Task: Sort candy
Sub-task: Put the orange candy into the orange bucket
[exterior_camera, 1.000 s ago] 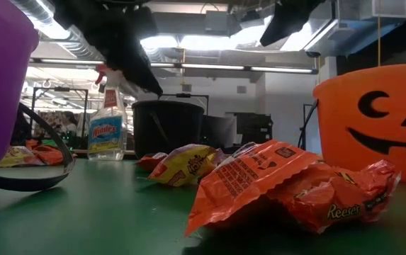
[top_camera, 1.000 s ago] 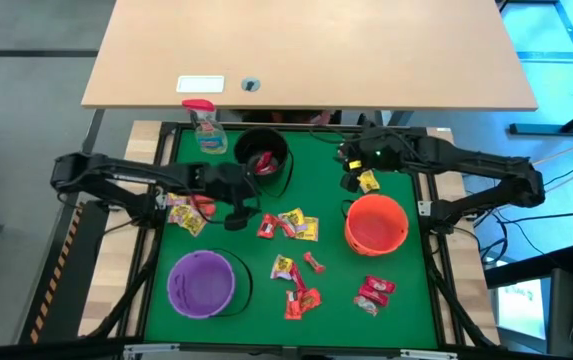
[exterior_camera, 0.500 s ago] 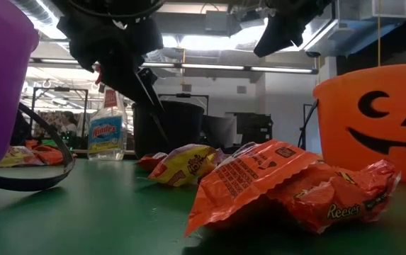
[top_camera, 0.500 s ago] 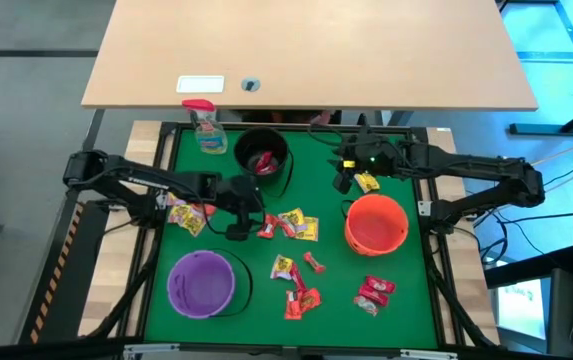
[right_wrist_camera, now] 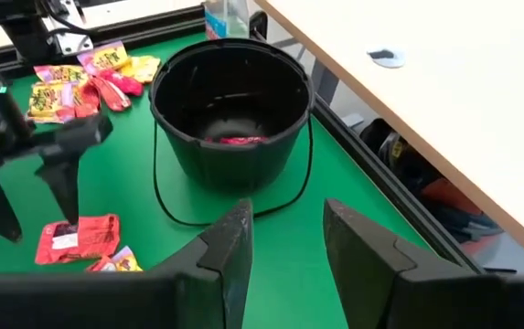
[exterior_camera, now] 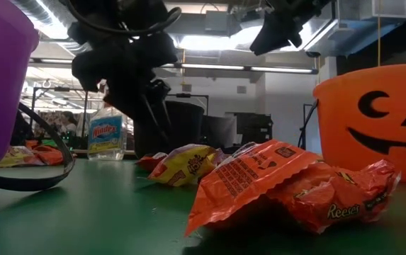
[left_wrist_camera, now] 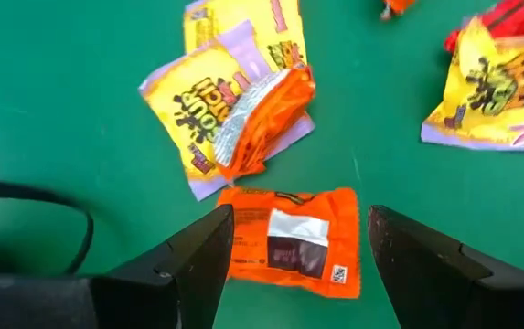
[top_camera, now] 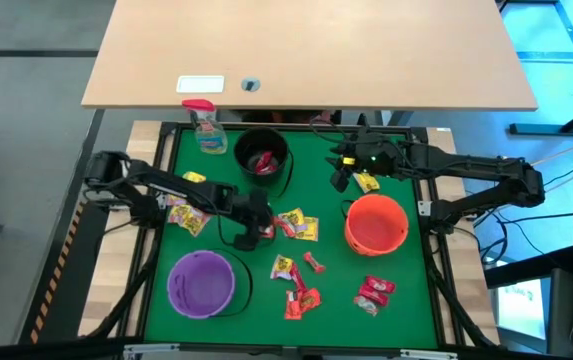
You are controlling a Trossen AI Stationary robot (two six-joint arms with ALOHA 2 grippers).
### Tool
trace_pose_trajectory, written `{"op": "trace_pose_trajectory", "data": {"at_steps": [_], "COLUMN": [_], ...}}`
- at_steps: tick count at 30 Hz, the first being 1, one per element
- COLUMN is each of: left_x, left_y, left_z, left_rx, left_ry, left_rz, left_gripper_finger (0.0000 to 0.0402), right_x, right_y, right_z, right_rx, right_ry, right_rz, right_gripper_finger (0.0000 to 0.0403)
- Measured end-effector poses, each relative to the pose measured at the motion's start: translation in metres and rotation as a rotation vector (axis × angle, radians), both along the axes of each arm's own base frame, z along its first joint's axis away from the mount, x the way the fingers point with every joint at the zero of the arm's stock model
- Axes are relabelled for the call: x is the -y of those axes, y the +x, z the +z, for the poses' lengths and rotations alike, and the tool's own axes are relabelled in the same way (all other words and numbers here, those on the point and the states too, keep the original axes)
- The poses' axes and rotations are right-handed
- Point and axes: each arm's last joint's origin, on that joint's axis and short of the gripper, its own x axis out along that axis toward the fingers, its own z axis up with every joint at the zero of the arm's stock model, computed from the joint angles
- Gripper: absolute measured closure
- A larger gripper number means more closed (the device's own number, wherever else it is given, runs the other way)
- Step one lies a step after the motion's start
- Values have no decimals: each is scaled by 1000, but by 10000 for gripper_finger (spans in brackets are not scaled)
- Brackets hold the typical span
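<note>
Candy lies loose on the green mat: a cluster point(top_camera: 296, 225) at the middle, more point(top_camera: 296, 285) nearer the front, a red pair point(top_camera: 374, 293) at the front right and a pile point(top_camera: 181, 212) at the left. My left gripper point(top_camera: 251, 232) hangs open, slanting down just above an orange-red packet point(left_wrist_camera: 289, 242). Its fingers stand on either side of the packet, which lies flat on the mat. My right gripper point(top_camera: 342, 180) stands open and high over the far right, facing the black bucket point(right_wrist_camera: 229, 110), with nothing between its fingers point(right_wrist_camera: 234, 247).
The black bucket point(top_camera: 262, 155) holds a red sweet. A purple bucket point(top_camera: 202, 283) stands front left, an orange pumpkin bucket point(top_camera: 376, 222) at the right. A spray bottle point(top_camera: 206, 128) stands far left. A yellow packet point(top_camera: 368, 182) lies under my right arm.
My left gripper has come down and gone toward the table's right and near edges, from beside the black bucket to just above the orange-red packet, staying open. My right gripper has kept its place and turned a little at the wrist.
</note>
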Motion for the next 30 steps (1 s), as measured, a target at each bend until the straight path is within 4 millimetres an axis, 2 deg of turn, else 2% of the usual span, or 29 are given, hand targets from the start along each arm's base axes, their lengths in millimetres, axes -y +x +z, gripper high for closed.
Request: {"op": "trace_pose_trajectory", "data": {"at_steps": [8,18,21,30], "left_x": [12,42,45,46], "left_y": [13,9,9,14], "left_z": [-5,-8,-9,-22], "left_rx": [-74,-84,-78,-89], "left_ry": [74,239,284,250], "left_rz": [-14,-57,-40,-26], "left_gripper_finger": [159,129,124,126], "right_x": [0,0,0,0], "right_y": [0,0,0,0], "right_z": [0,0,0,0], "right_rx": [1,1,1,2], "right_ry": [0,1,1,1], "right_rz": [2,3,3,3], "right_gripper_finger": [269,269,269,269]}}
